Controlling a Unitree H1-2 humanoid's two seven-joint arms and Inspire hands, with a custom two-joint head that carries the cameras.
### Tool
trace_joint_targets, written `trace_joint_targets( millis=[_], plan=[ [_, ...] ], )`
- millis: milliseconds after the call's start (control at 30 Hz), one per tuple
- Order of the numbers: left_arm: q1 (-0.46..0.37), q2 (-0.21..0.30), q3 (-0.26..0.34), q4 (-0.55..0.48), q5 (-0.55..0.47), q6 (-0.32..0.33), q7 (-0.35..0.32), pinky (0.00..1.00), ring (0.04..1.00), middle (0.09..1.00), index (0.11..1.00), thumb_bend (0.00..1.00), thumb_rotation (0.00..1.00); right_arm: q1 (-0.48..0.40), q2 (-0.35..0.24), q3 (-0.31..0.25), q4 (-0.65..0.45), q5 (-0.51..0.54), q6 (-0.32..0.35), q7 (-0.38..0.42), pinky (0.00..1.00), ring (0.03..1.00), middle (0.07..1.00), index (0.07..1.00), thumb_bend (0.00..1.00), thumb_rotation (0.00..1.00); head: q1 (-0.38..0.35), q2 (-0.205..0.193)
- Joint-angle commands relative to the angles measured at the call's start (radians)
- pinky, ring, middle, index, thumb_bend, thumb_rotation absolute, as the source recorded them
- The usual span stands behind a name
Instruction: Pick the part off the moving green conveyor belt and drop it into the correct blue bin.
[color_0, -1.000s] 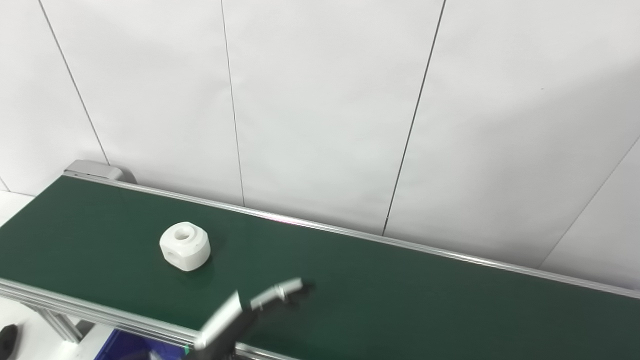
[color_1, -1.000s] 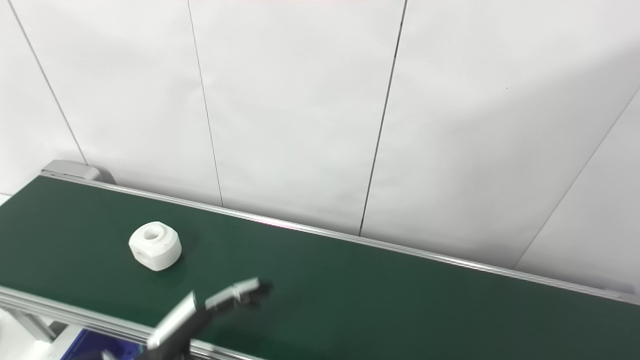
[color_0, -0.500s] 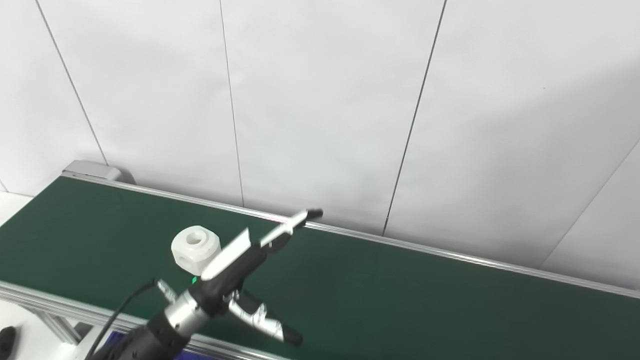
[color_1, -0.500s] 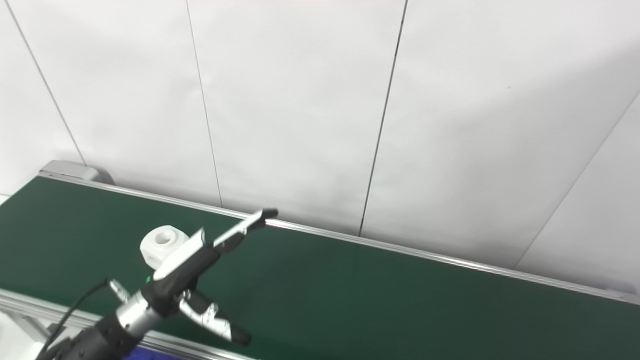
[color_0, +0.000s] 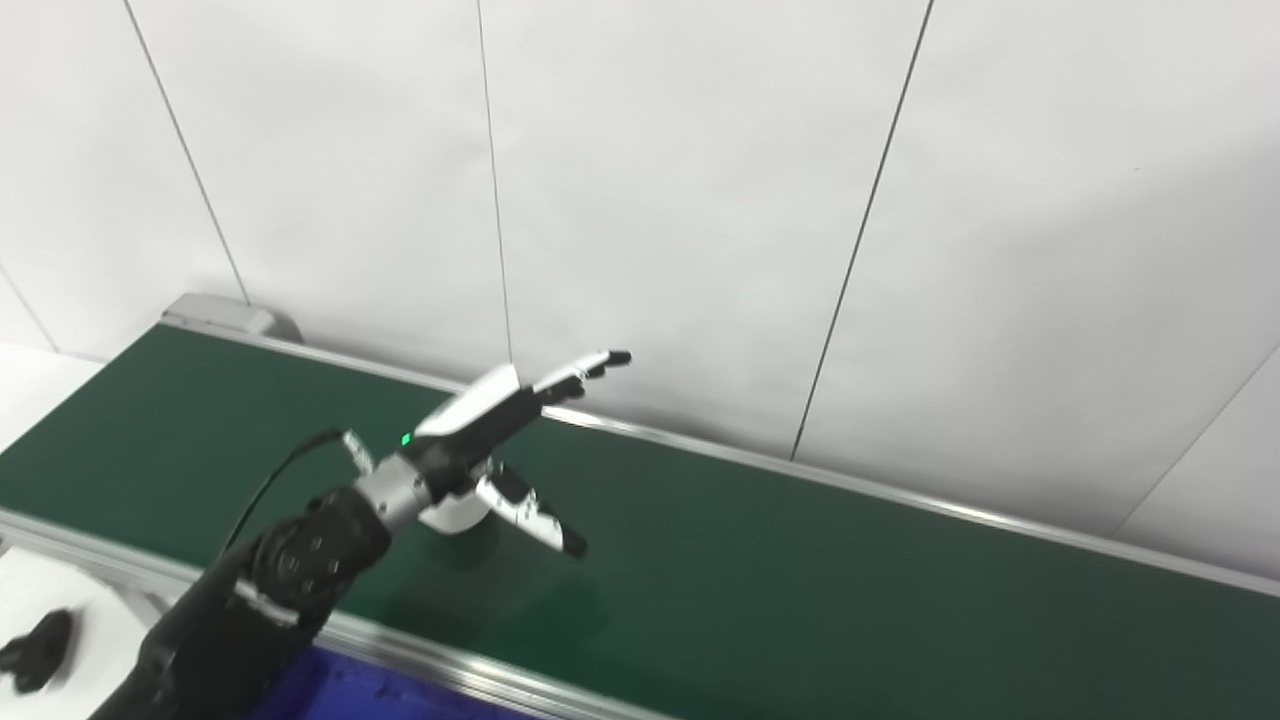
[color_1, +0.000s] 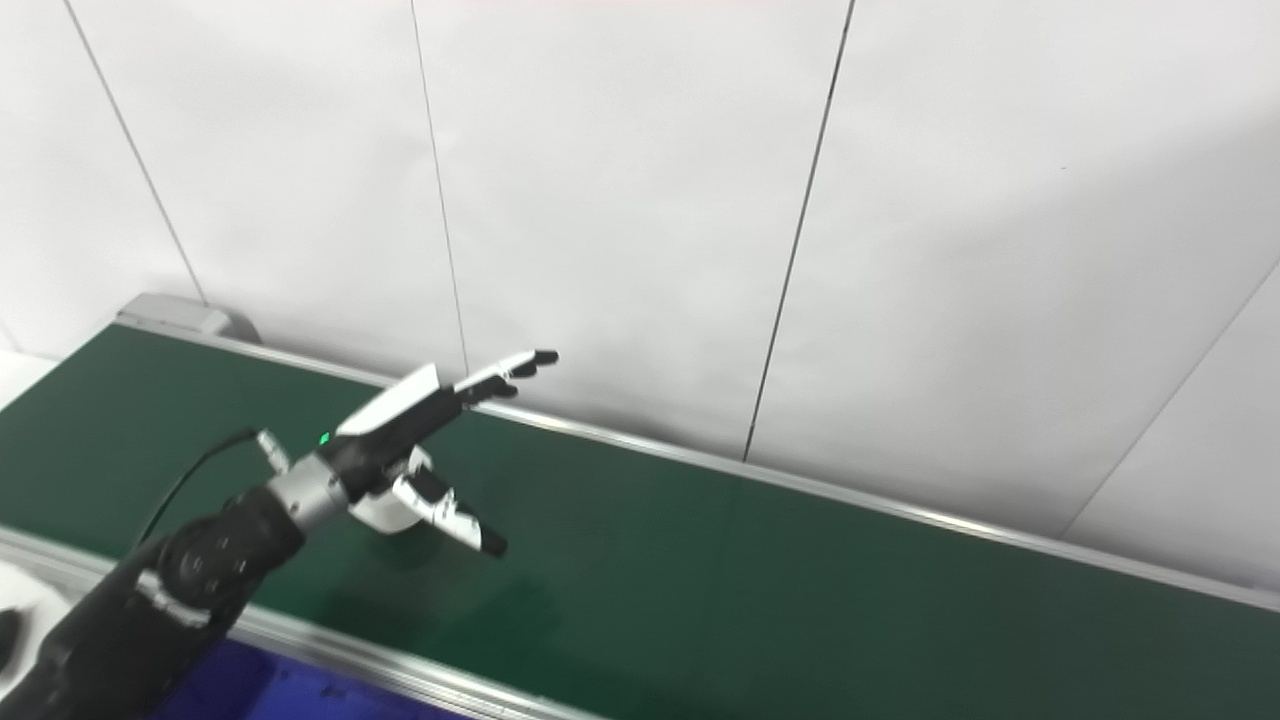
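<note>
A white rounded part (color_0: 457, 515) lies on the green conveyor belt (color_0: 800, 570), mostly hidden behind my left hand; only its lower edge (color_1: 385, 517) shows. My left hand (color_0: 505, 440) hovers over the belt just above and in front of the part, open, fingers stretched toward the wall and thumb pointing down to the right. Nothing is held in it. My right hand is out of view.
A blue bin (color_0: 350, 695) shows under the belt's near rail at bottom left. The belt's aluminium rails run along the near edge (color_0: 470, 675) and the far edge (color_0: 900, 495). A white panelled wall stands close behind. A dark object (color_0: 35, 650) sits at lower left.
My left arm has risen and reached further over the belt, now covering the part. The part has travelled right along the belt. The camera has shifted slightly.
</note>
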Motion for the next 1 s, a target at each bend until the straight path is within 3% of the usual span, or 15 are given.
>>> trace_joint_targets(
  millis=[0, 167, 300, 433, 667, 967],
  plan=[
    [-0.054, 0.017, 0.016, 0.013, 0.005, 0.002, -0.017, 0.88, 0.963, 1.0, 0.977, 0.87, 0.0, 0.011, -0.002, -0.006, -0.038, -0.002, 0.001, -0.001, 1.0, 1.0, 1.0, 1.0, 0.74, 0.57, 0.006, 0.001],
    [-0.097, 0.047, -0.03, 0.099, 0.189, 0.012, -0.022, 0.84, 0.931, 0.979, 0.969, 0.94, 0.05, 0.01, -0.003, -0.01, -0.035, 0.012, -0.009, 0.002, 1.0, 1.0, 1.0, 1.0, 0.71, 0.57, 0.032, 0.002],
    [-0.107, 0.053, -0.042, 0.125, 0.238, 0.025, -0.052, 0.86, 0.932, 0.975, 0.961, 0.96, 0.04, 0.008, -0.005, -0.012, -0.026, 0.02, -0.022, 0.0, 1.0, 1.0, 1.0, 1.0, 0.69, 0.58, 0.037, 0.005],
    [-0.118, 0.066, -0.053, 0.128, 0.26, 0.067, -0.114, 0.99, 0.985, 0.999, 0.993, 1.0, 0.09, 0.008, -0.007, -0.012, -0.028, 0.022, -0.019, 0.004, 1.0, 1.0, 1.0, 1.0, 0.68, 0.59, 0.04, 0.006],
    [-0.13, 0.094, -0.092, 0.111, 0.331, 0.159, -0.214, 1.0, 1.0, 1.0, 0.961, 1.0, 0.04, 0.005, -0.006, -0.011, -0.031, 0.014, -0.012, 0.004, 1.0, 1.0, 1.0, 1.0, 0.66, 0.6, 0.038, 0.002],
    [-0.144, 0.106, -0.155, 0.138, 0.473, 0.179, -0.214, 1.0, 1.0, 1.0, 0.926, 0.98, 0.01, 0.0, -0.006, -0.013, -0.023, 0.011, -0.017, -0.001, 1.0, 1.0, 1.0, 1.0, 0.67, 0.61, 0.035, -0.001]
  ],
)
